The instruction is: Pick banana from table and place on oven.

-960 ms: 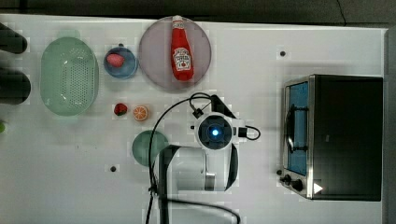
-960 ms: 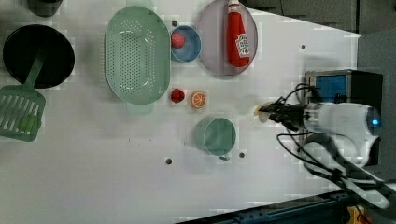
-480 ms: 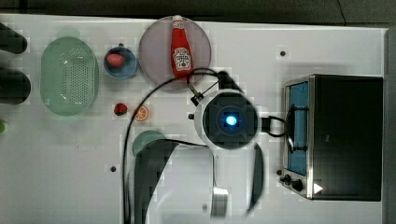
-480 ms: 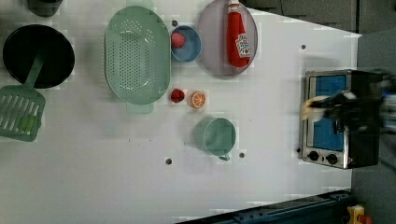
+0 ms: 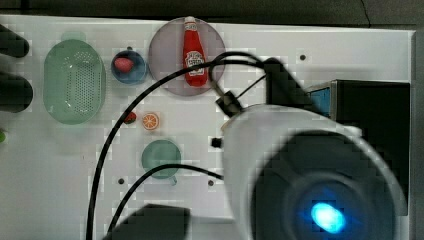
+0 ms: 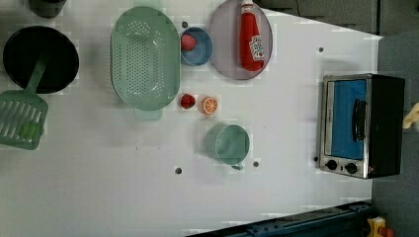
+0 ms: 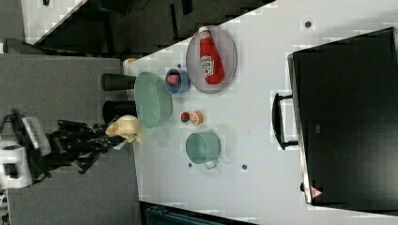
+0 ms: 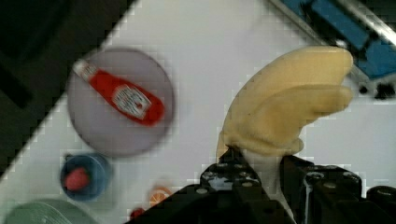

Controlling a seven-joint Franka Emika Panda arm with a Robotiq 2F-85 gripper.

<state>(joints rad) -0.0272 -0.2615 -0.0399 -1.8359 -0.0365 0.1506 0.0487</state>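
Note:
My gripper point(image 8: 261, 161) is shut on the banana point(image 8: 285, 107), a pale-yellow toy fruit that sticks out from between the black fingers. Both hang high above the white table point(image 5: 50, 175). In the right view the banana point(image 7: 126, 126) and gripper point(image 7: 111, 135) appear at the right view's left, apart from the oven point(image 7: 347, 117). A tip of the banana point(image 6: 411, 117) shows at the left view's right edge, just past the oven point(image 6: 360, 126). In the top view my arm point(image 5: 310, 170) looms large and covers part of the oven point(image 5: 375, 115).
A ketchup bottle point(image 5: 194, 52) lies on a grey-purple plate point(image 5: 167, 65). Beside it stand a blue bowl point(image 5: 129, 67) and a green colander point(image 5: 74, 82). A strawberry point(image 5: 130, 118), an orange slice point(image 5: 150, 121) and a green cup point(image 5: 161, 156) sit mid-table. A black pan point(image 6: 42, 57) and green spatula point(image 6: 22, 118) lie at the left view's left.
My arm has risen toward the top camera, carrying the banana. In the left view the gripper now shows past the oven at the right edge.

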